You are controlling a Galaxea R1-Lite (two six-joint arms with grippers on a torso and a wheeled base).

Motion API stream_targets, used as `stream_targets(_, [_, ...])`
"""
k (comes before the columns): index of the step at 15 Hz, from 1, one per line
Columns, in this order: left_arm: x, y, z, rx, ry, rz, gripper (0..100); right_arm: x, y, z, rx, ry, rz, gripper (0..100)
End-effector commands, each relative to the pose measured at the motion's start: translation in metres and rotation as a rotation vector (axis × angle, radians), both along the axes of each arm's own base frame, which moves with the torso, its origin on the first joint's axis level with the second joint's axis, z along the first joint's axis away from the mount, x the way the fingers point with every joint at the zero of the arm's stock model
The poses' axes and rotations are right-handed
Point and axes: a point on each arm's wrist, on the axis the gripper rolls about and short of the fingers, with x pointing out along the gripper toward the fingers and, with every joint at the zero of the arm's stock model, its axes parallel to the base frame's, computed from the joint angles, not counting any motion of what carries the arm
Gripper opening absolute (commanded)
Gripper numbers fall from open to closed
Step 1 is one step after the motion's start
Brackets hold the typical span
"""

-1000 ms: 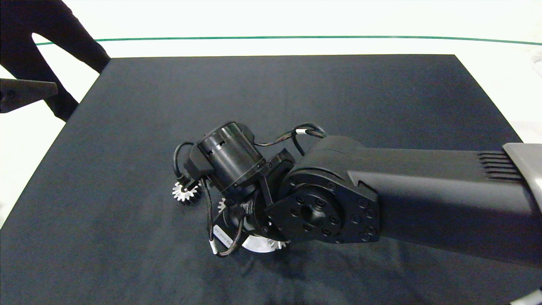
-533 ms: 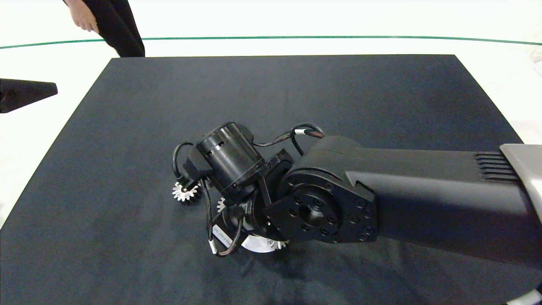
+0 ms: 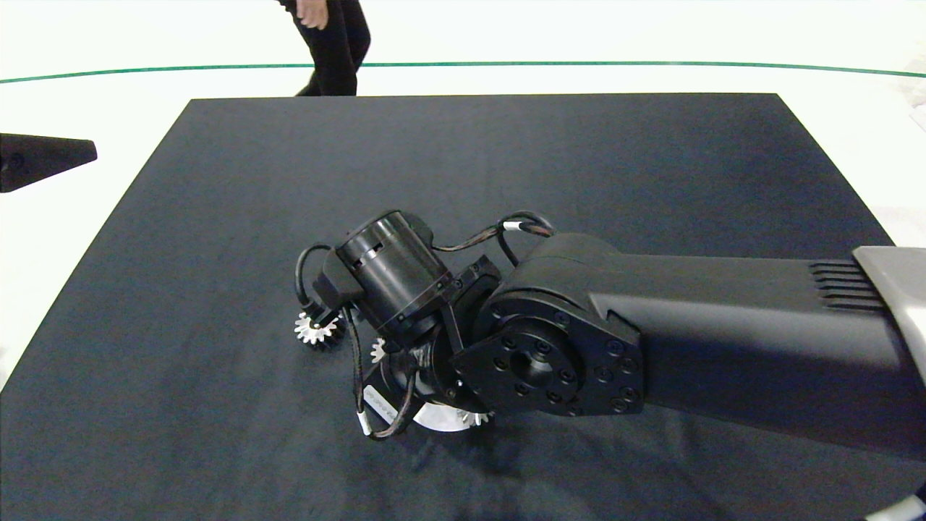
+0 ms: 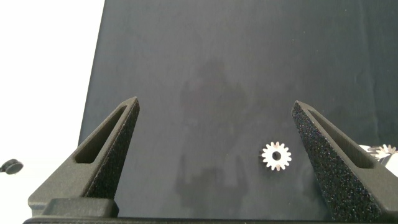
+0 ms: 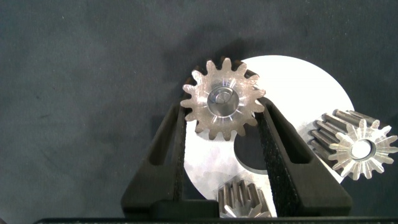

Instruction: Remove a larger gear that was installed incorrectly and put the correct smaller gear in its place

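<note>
Gripping the larger gear (image 5: 222, 107) between the right gripper's (image 5: 222, 118) closed fingers, over the white disc (image 5: 298, 81) on the mat (image 3: 506, 159), beside two lookalike gears (image 5: 354, 144). Risking a jam or slip if lifted tilted, or a snag on neighbouring teeth. Resting apart on the mat: smaller gear (image 4: 275, 155). Hovering wide open and empty at the mat's edge: left gripper (image 4: 214, 155).

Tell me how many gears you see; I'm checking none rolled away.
4: one in the right pincer, two around the white disc, one apart. Others may be hidden.
</note>
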Motion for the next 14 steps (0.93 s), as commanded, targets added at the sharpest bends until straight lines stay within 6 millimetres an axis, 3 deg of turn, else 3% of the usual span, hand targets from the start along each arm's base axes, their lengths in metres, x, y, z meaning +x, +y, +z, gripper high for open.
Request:
stream_targets(1, [0.0001,0.0000,-0.0001,0.000,0.002,0.002,100,-0.0002,-0.0002,-0.0012,-0.009,0.002,-0.001,25])
stream_targets(14, [-0.0019,0.0003,0.0002,-0.001,-0.003,0.001,100,0.0015,-0.0043,0.0004,-0.025,0.011,-0.023,25])
